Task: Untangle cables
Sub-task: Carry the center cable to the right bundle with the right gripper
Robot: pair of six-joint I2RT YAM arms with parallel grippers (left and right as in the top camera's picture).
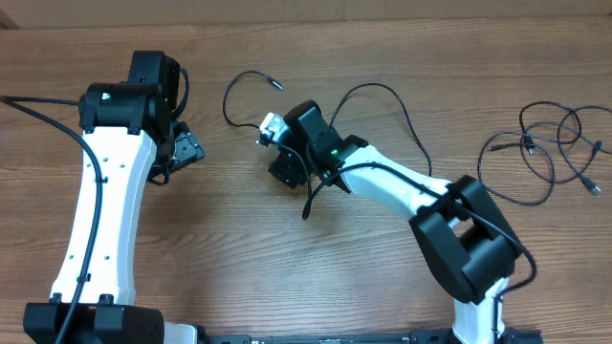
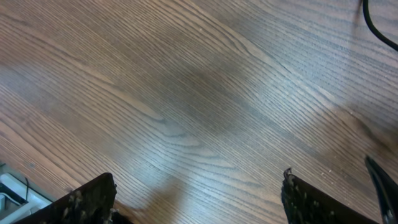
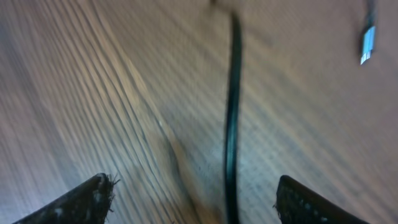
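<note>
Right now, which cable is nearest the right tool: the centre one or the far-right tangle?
The centre cable: it runs between the fingers of the open right tool. The tangle lies well away, at the far right.

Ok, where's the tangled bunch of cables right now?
In the overhead view, the tangled cables lie near the right edge of the table, to the right of the right arm.

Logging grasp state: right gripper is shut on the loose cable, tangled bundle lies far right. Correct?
Not shut: the right wrist view shows the right gripper open, its jaws wide apart with the loose cable running between them. The tangled bundle does lie far right.
</note>
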